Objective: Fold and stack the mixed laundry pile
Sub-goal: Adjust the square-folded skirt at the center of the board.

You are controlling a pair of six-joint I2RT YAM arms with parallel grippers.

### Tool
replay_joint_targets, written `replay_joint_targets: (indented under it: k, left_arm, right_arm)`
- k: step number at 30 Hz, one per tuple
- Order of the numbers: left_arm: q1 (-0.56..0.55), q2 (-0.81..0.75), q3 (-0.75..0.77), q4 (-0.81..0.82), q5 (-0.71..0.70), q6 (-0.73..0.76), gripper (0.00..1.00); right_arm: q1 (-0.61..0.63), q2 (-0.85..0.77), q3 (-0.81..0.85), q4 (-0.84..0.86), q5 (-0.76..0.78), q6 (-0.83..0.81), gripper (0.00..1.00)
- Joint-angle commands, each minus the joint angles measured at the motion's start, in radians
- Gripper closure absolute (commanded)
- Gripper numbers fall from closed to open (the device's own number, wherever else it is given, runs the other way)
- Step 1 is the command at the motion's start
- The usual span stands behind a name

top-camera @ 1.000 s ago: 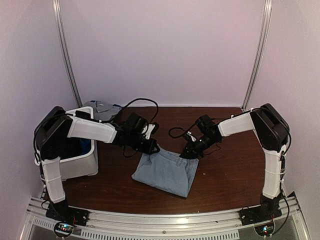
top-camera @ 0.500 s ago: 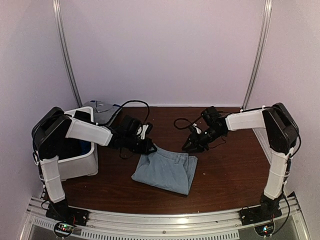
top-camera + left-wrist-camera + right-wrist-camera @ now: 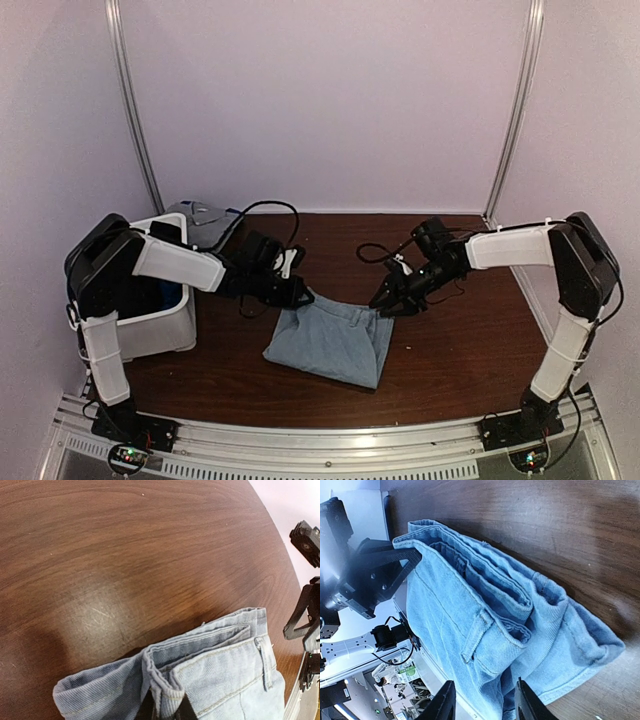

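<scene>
Pinching denim (image 3: pixel 225 680): left pincer (image 3: pixel 165 709), wrist view.

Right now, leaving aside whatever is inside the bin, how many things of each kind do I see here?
Robot arms: 2, the left arm and the right arm
Cloth pieces: 2, the folded denim piece and the grey piece behind the bin
Bins: 1, the white bin
Total: 5

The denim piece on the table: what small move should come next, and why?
Probably the right tool should lower and close on the right end of the waistband. The denim piece lies folded on the table. The right tool stands open over the right end of the waistband. Only the left tool is shut on the left end, so the right end is not yet held.
</scene>
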Motion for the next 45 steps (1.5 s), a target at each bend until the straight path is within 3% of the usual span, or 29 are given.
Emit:
replay_joint_targets:
  k: [1,8,11,21,27,36,45]
  left_arm:
    - [0.017,0.034,-0.006,-0.010,-0.030,0.010,0.97]
    - [0.017,0.034,-0.006,-0.017,-0.032,0.020,0.96]
    - [0.017,0.034,-0.007,-0.015,-0.031,0.020,0.96]
    - [0.017,0.014,-0.019,-0.032,-0.040,0.025,0.90]
    - [0.031,0.006,-0.006,-0.064,-0.083,0.021,0.86]
    - [0.049,0.058,0.046,-0.192,-0.190,0.008,0.84]
    - [0.107,0.056,0.164,-0.288,-0.239,0.067,0.65]
  right_arm:
    - [0.034,0.041,-0.002,0.085,-0.027,0.065,0.60]
    - [0.064,0.110,0.035,0.058,0.012,0.065,0.53]
    - [0.072,0.122,0.040,0.072,0.017,0.075,0.55]
    - [0.077,0.056,0.104,0.099,0.098,0.020,1.00]
    - [0.076,0.042,0.114,0.092,0.168,-0.078,1.00]
    - [0.062,0.216,0.162,0.004,0.408,-0.176,1.00]
    - [0.022,0.241,0.289,-0.033,0.419,-0.203,0.97]
